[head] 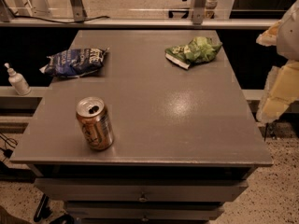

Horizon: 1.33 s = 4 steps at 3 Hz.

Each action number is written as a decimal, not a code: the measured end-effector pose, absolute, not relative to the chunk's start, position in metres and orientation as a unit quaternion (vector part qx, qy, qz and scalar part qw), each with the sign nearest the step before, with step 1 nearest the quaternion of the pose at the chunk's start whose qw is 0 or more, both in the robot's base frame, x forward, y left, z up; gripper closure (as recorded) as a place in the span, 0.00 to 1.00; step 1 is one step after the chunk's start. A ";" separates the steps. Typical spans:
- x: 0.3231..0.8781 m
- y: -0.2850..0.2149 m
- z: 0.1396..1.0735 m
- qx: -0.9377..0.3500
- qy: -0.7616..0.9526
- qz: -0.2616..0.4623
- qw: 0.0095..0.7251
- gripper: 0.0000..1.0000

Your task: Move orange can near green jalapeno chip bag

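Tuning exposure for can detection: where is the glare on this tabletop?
Camera view: a soft glare patch sits on the grey tabletop right of the small orange-copper metal can; the can's silver top shines; the wrinkled bright green chip bag is evenly lit; the gripper, at the right edge beyond the table, looks pale.

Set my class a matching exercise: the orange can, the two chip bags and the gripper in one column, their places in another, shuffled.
Things
1. orange can
2. green jalapeno chip bag
3. dark blue chip bag
4. gripper

Places
a. far right part of the table top
b. right edge of the picture, off the table top's right side
c. near left part of the table top, standing upright
d. far left part of the table top

Pairs: 1-c, 2-a, 3-d, 4-b
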<state>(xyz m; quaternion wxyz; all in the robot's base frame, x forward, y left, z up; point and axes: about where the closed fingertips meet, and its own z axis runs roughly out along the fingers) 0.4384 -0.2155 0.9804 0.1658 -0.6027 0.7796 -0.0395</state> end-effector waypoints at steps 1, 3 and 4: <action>0.438 -0.216 0.980 -0.603 0.780 -0.040 0.166 0.00; 0.432 -0.207 0.962 -0.588 0.785 0.014 0.195 0.00; 0.428 -0.189 0.941 -0.569 0.786 0.081 0.228 0.00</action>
